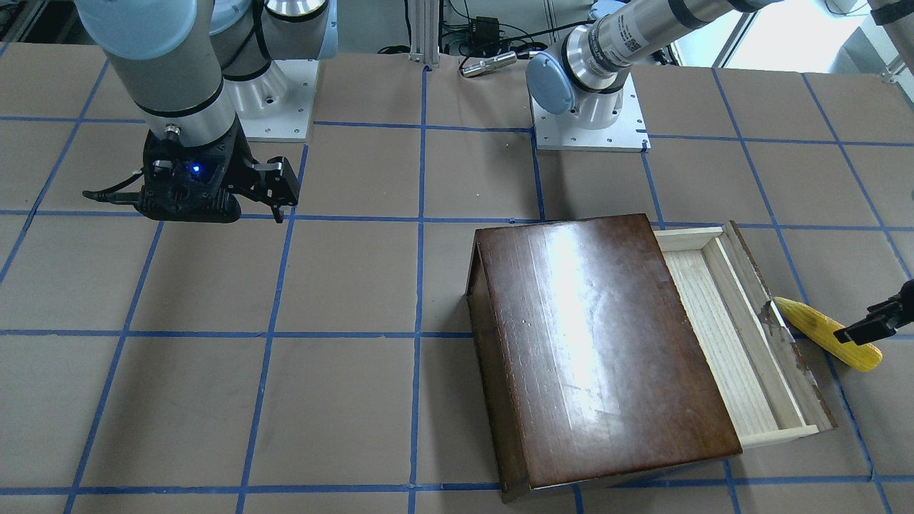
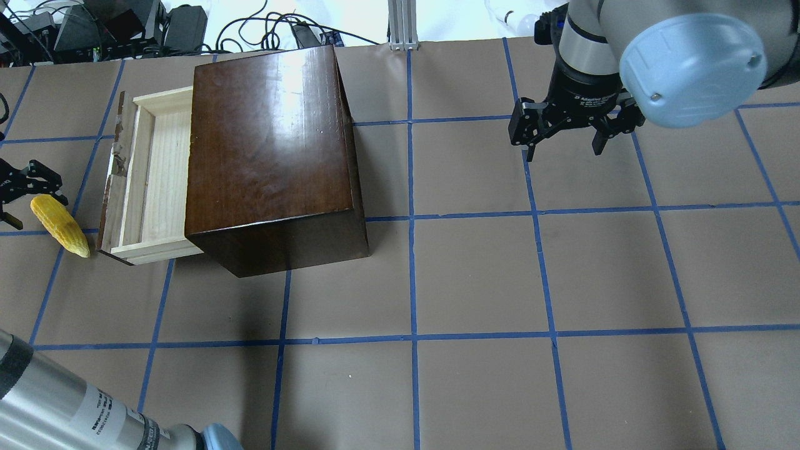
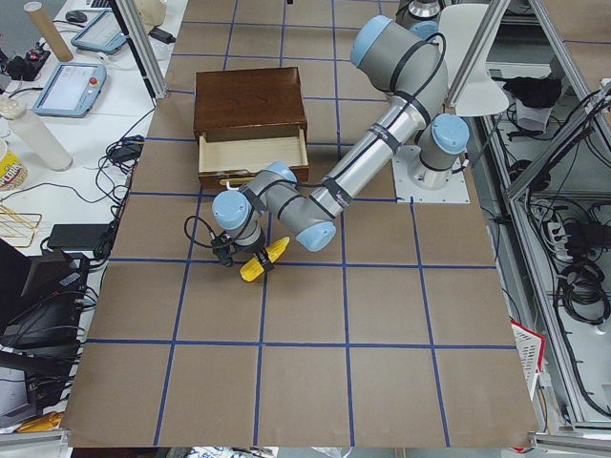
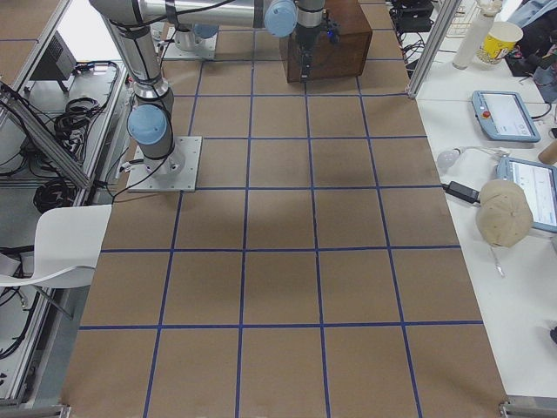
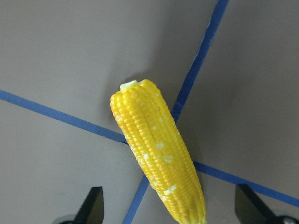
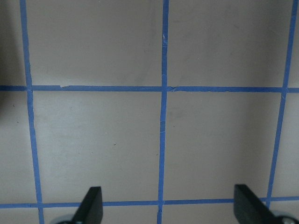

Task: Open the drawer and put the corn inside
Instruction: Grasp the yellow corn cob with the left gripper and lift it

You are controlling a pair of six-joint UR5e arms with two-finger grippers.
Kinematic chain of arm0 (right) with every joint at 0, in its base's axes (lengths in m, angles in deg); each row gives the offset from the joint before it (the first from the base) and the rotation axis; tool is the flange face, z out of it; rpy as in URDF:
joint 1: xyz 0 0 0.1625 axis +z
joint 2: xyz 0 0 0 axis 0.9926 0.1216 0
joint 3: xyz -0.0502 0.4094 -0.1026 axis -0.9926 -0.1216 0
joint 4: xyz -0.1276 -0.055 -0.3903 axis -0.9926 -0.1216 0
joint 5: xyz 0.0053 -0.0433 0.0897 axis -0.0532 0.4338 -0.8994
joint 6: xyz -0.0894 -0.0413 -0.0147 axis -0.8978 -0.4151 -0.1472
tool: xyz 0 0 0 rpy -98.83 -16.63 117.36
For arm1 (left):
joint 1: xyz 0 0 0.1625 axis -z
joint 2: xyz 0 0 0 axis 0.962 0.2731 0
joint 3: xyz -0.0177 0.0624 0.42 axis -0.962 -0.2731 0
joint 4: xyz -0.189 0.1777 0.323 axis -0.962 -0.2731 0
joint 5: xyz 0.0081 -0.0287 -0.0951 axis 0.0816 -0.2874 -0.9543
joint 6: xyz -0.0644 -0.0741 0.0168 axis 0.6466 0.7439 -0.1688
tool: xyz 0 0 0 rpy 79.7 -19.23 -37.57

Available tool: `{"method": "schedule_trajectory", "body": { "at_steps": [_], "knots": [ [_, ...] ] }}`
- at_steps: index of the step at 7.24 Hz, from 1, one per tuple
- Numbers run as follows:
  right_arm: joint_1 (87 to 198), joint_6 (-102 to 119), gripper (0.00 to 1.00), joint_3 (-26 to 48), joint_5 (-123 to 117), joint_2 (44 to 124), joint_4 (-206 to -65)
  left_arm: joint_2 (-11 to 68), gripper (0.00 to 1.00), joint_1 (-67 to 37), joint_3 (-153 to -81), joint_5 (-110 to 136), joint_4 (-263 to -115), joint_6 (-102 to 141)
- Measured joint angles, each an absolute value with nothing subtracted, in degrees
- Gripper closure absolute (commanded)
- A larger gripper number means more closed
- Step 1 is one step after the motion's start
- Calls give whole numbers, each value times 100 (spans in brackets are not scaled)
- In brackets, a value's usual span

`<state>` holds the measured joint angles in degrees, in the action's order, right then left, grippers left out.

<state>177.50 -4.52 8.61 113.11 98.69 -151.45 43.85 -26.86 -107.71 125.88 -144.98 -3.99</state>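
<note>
The drawer (image 2: 150, 181) is pulled out of the glossy dark-brown box (image 2: 269, 144), and its pale wooden tray is empty; it also shows in the front-facing view (image 1: 721, 335). The yellow corn (image 2: 59, 225) lies on the table just outside the drawer's chipped front panel, its point towards the panel (image 1: 821, 330). My left gripper (image 2: 25, 199) is open above the corn's wide end. In the left wrist view the corn (image 5: 159, 154) lies between the spread fingertips (image 5: 93, 205), untouched. My right gripper (image 2: 565, 140) is open and empty above bare table, far from the box (image 6: 166, 205).
The table is brown with a blue tape grid. The two arm bases (image 1: 278, 93) (image 1: 589, 121) are bolted at the robot's side. My left forearm (image 2: 62, 406) crosses the near left corner of the overhead view. Cables and devices lie beyond the far edge.
</note>
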Motion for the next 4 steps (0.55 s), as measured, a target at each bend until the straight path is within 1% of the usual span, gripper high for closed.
{"method": "schedule_trajectory", "body": {
  "at_steps": [2,3,4],
  "knots": [
    [17750,-452,0,861,11310,9863,-15144,4527,0,-2692,-10774,12596,-14498,-202],
    [17750,-452,0,861,11311,9864,-15144,4587,8,-2697,-10772,12597,-14495,-132],
    [17750,-452,0,861,11311,9864,-15144,4647,36,-2701,-10762,12597,-14453,-94]
  ]
}}
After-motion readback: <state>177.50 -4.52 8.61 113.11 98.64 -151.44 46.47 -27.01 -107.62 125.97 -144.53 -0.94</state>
